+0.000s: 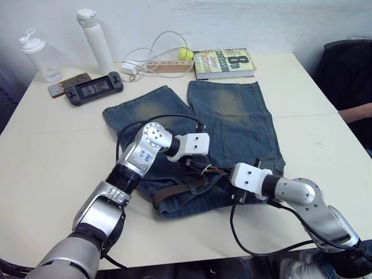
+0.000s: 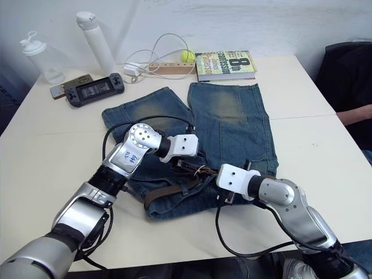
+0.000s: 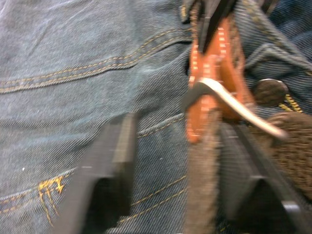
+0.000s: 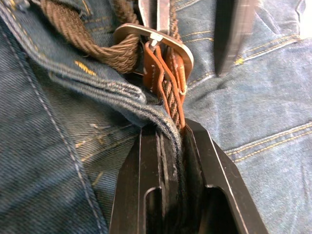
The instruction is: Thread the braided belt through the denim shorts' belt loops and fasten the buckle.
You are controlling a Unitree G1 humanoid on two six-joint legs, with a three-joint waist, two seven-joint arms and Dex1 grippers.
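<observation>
**Belt at waistband, both grippers on it**

I log the denim shorts (image 1: 232,125) flat on the table (image 1: 52,151), centre of frame. Braided belt (image 1: 174,190) runs along the waistband, lower centre. Right gripper (image 4: 170,141): jaws clamped on the belt beside the buckle (image 4: 156,39). Left gripper (image 3: 178,146): jaws apart, straddling the strap.

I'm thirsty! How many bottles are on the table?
2. A clear bottle stands at the far left corner of the table, and a tall white bottle stands just right of it. More could be hiding outside the picture.
</observation>
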